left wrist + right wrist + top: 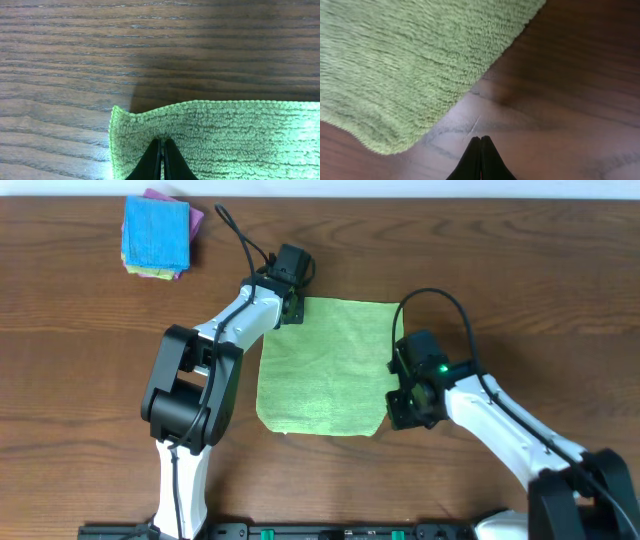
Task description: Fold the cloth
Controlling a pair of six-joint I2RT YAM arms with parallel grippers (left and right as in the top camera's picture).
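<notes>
The lime-green cloth (325, 365) lies spread flat on the wooden table, roughly square. My left gripper (293, 310) is at its far left corner. In the left wrist view its jaws (162, 141) are shut on the cloth (225, 135), which puckers at the fingertips, and the edge beside them sits slightly raised over a shadow. My right gripper (398, 416) is just off the near right corner. In the right wrist view it (481, 138) is shut over bare wood with nothing in it, a short gap away from the cloth's rounded corner (410, 65).
A small stack of folded cloths, a bright blue one (157, 235) on top with a pink-purple edge (196, 218) showing, sits at the far left of the table (520, 300). Black cables loop above both wrists.
</notes>
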